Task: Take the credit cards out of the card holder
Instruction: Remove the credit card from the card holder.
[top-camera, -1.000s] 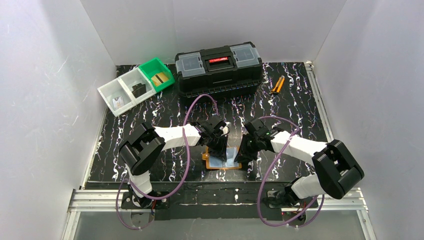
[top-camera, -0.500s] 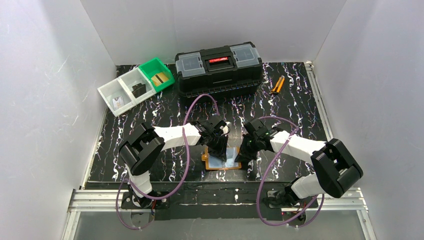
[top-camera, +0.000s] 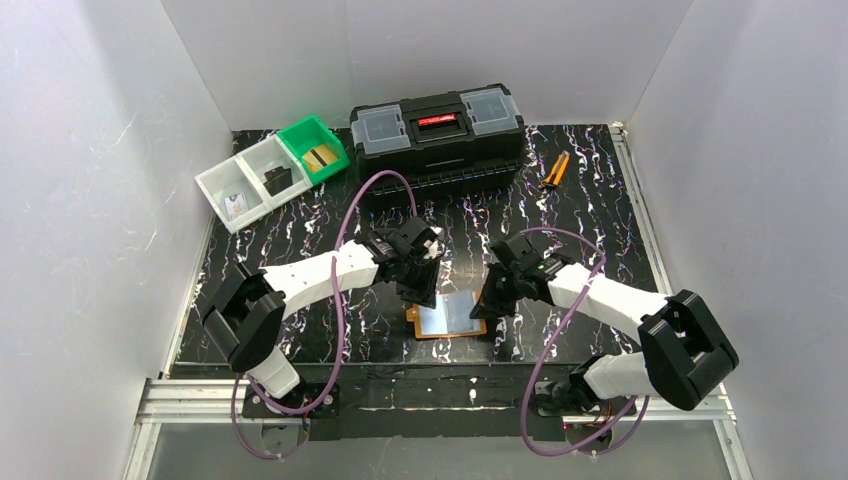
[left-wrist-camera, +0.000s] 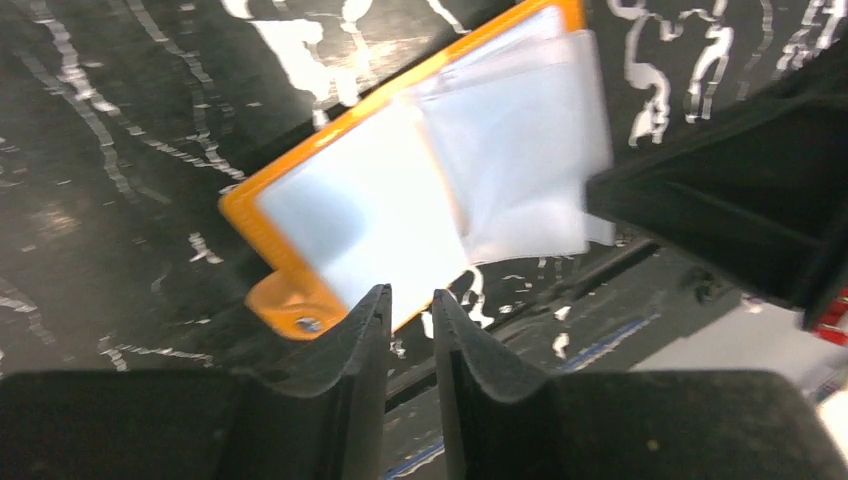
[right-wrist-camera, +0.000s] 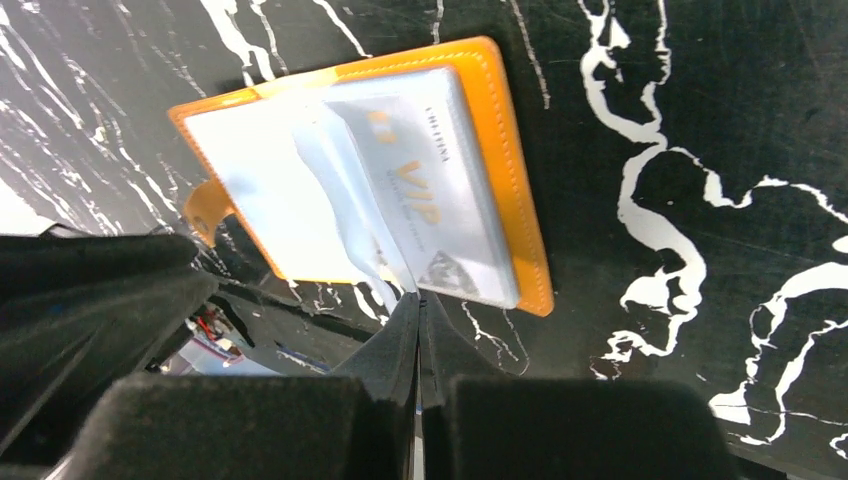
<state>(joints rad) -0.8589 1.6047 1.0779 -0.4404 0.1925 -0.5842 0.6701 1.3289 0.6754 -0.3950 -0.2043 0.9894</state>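
Your left arm reaches from its base at the near left edge, forearm low over the mat, pointing right. The left gripper (left-wrist-camera: 408, 305) hangs just above the far left side of the card holder (right-wrist-camera: 515, 200). Its jaws stand a little apart with only a narrow gap, and nothing is between them.

Your right arm comes from the near right, elbow bent high, forearm pointing left. The right gripper (right-wrist-camera: 418, 310) is at the right side of the holder, with its jaws closed together. A clear pocket leaf (right-wrist-camera: 345, 190) stands up from the holder and runs right to the fingertips. You cannot tell from these views whether the leaf is really pinched.

The holder lies open and flat on the black marbled mat (top-camera: 580, 220), near the front edge, between the two grippers. Its orange snap tab is on the left. One of the credit cards (right-wrist-camera: 425, 190), pale with the word VIP on it, is inside a pocket on the right half.

Far from the arms there is a black toolbox (top-camera: 437, 135). A green bin (top-camera: 300, 135) with a gold-tan card and a white bin (top-camera: 215, 190) with two compartments stand to its left. Orange-handled pliers (top-camera: 554, 170) lie to its right. All these are well apart from both arms, and the two grippers are close to each other over the holder
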